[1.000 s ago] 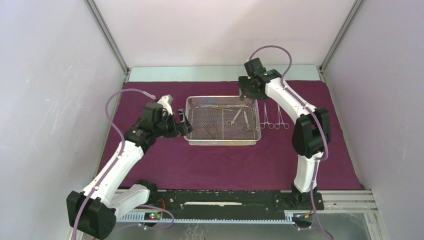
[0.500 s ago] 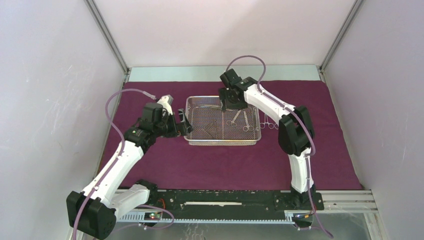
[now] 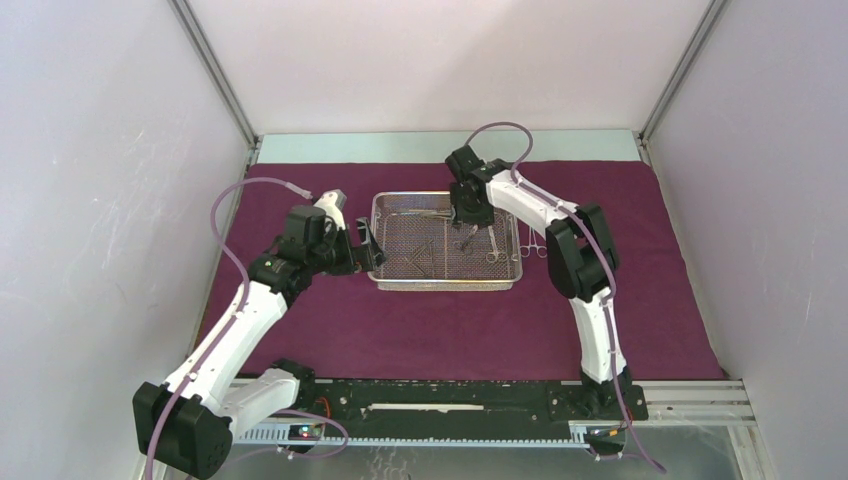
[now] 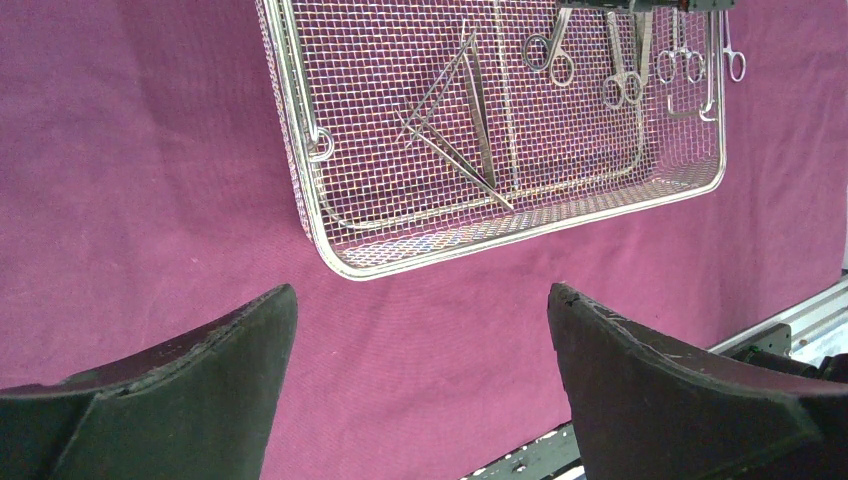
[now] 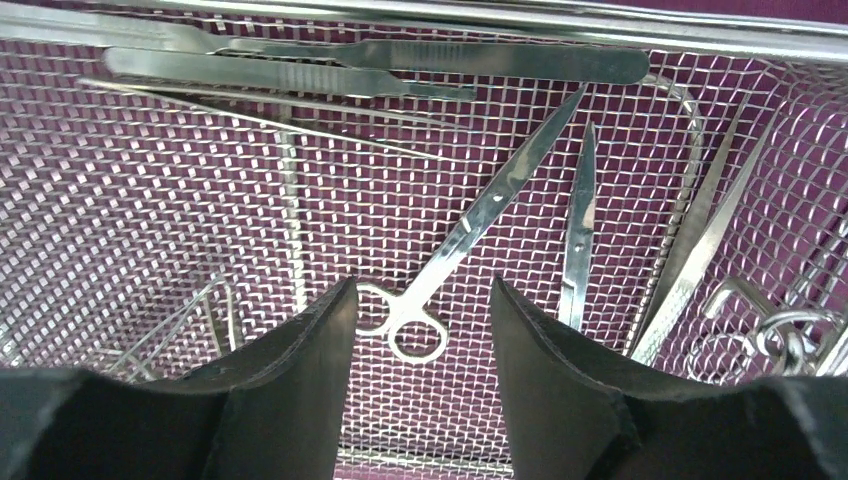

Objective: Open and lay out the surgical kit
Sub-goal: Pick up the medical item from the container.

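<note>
Presently the maroon cloth [image 3: 300, 330] lies spread flat over the bench [image 3: 440, 146], with the wire-mesh tray [image 3: 447, 284] set on it a little toward 12 o'clock of the cloth's middle (12 o'clock being the side away from the arm bases in the overhead view). The left arm [image 3: 250, 300] reaches in from 7 o'clock. The left jaws hang released at the tray's 9 o'clock side, spread wide with only bare cloth between their black fingers [image 4: 200, 380], and they grasp nothing. The right arm [image 3: 575, 250] bends over the tray's 3 o'clock wall, and the right jaws point down into the tray near its 1 o'clock corner. They stand partly apart, one on each side of the ring handles of a pair of scissors [image 5: 480, 215] that lies flat on the mesh. Whether they touch the steel I cannot tell. Two flat slim handles [image 5: 290, 75] lie side by side along the 12 o'clock wall. A pair of tweezers [image 4: 470, 120], its legs splayed in a V, lies toward the tray's 9 o'clock half. More slim pieces crowd the 3 o'clock end. Ring-handled clamps [image 3: 532, 246] lie on the cloth just beside the tray at 3 o'clock, partly hidden by the right arm.
</note>
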{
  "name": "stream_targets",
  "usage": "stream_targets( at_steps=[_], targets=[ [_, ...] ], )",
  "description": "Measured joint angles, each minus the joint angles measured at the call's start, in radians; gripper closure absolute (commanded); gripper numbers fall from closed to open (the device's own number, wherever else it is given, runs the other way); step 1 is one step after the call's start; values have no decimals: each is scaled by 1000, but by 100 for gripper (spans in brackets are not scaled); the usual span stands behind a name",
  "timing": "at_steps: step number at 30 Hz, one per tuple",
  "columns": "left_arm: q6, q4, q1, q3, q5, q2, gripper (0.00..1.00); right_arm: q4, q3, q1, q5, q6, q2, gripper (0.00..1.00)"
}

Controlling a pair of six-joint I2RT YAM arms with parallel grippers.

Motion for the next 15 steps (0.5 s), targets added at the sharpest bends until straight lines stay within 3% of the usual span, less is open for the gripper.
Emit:
stream_targets(
  at_steps=[15],
  targets=[
    [0,0,0,0,0,0,0,50,-30,-36,-11,26,53,54]
  ],
)
